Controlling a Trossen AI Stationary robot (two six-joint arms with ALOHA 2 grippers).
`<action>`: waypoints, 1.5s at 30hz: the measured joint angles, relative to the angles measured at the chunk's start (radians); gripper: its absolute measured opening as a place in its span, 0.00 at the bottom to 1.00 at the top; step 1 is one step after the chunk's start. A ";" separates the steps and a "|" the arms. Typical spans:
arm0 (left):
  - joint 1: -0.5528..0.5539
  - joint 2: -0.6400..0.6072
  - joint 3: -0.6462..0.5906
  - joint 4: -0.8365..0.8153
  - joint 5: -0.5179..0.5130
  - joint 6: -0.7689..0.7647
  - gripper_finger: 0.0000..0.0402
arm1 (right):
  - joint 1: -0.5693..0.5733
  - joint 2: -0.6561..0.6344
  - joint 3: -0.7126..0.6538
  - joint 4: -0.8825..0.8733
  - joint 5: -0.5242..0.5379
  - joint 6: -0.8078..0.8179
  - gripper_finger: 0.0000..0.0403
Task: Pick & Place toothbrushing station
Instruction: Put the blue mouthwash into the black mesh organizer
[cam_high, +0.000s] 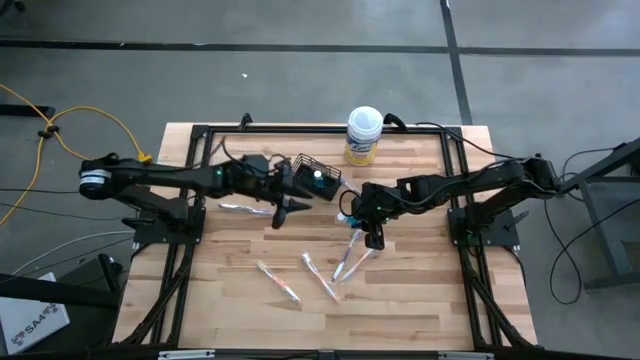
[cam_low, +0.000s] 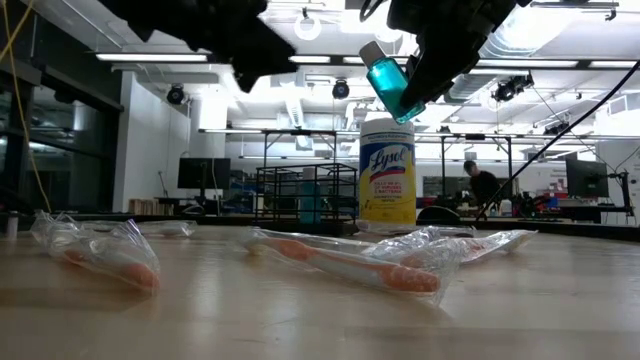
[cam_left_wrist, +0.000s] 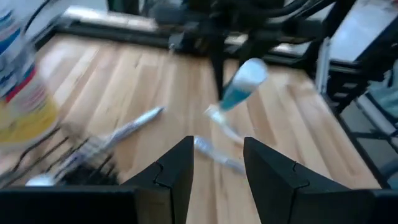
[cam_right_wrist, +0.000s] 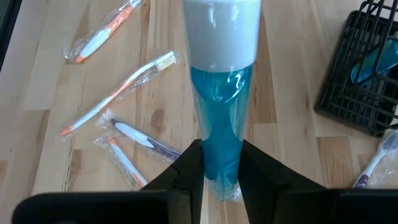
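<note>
While the right gripper (cam_right_wrist: 219, 167) hangs above the table pinching a teal tube (cam_right_wrist: 221, 106) by its tail, the left gripper (cam_left_wrist: 216, 168) moves just beside the black mesh basket (cam_high: 316, 175), fingers apart and empty. Wrapped toothbrushes (cam_high: 345, 262) lie scattered on the wooden table (cam_high: 420, 290).

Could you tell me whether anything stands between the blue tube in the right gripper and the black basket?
Nothing visible blocks the way. The right gripper holds the tube above the table, and the basket lies a short way off across bare wood. The left gripper, open and empty, moves beside the basket, not across that gap.
</note>
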 joint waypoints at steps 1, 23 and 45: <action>-0.014 0.016 0.000 0.035 -0.001 0.001 0.34 | 0.000 0.000 0.000 0.000 0.000 0.000 0.18; -0.178 0.125 0.002 0.169 -0.150 -0.072 0.34 | 0.090 0.016 -0.001 -0.002 0.051 0.077 0.18; -0.237 0.213 0.018 0.183 -0.281 -0.155 0.34 | 0.109 0.116 0.000 0.103 0.087 0.130 0.18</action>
